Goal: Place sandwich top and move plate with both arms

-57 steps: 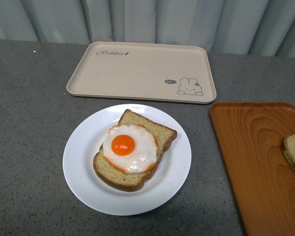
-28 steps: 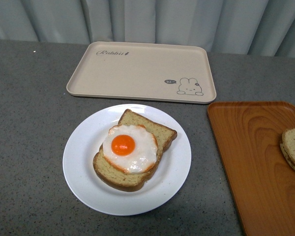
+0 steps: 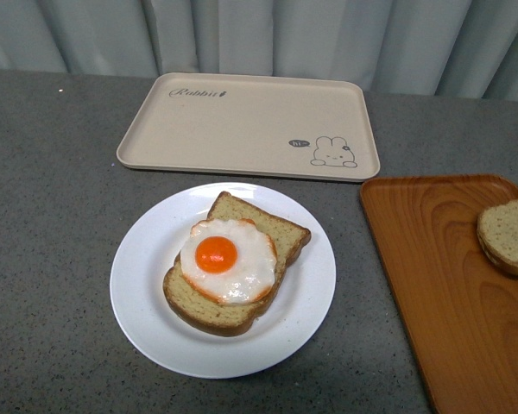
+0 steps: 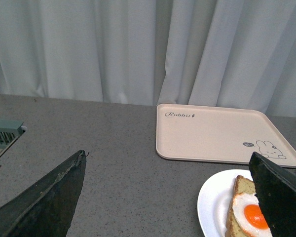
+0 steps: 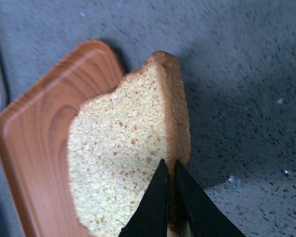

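Near the grey counter's (image 3: 52, 216) right edge, the right gripper (image 5: 168, 165) clamps the crust of the probably light, squashy sandwich top (image 5: 123, 148); the left gripper (image 4: 166, 158) gapes.

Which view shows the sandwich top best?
Right wrist view: the sandwich top is close up, the right pincer shut on its crust. Front view shows it small, over the orange tray; left wrist view misses it.

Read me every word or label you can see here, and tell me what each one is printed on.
"Rabbit": on the beige tray, near its far left corner.
Dark speech bubble beside the tray's rabbit drawing: too small to read.
Nothing else carries text.
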Controlling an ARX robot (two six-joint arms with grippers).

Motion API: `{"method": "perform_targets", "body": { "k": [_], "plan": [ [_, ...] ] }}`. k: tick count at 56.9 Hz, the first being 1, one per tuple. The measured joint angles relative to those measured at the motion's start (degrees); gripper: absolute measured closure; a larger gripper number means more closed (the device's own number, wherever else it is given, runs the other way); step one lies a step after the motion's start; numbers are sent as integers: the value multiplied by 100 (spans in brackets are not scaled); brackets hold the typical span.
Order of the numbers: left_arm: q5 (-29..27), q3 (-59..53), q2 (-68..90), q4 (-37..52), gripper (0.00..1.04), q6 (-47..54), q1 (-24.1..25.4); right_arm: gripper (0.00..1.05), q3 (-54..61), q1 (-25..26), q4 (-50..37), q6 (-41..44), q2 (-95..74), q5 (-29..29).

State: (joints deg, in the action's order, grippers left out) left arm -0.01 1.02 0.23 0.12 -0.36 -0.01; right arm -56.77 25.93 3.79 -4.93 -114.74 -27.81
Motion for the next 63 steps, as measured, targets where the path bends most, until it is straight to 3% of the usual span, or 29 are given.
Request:
{"method": "perform_targets", "body": {
  "k": [9,19,42,63],
  "plan": [
    [0,0,0,0,6,0,0,103,138,-210,-184,-192,485,-367],
    [0,0,0,0,6,0,0,103,446,-861,-619,-590,1097,-911],
    [0,0,0,0,6,0,0,103,549,-3121,-1727,-1969,822,-1027],
    [0,0,0,0,6,0,0,103,90,-4529,-1674,-2159,-168,-761]
  ]
}}
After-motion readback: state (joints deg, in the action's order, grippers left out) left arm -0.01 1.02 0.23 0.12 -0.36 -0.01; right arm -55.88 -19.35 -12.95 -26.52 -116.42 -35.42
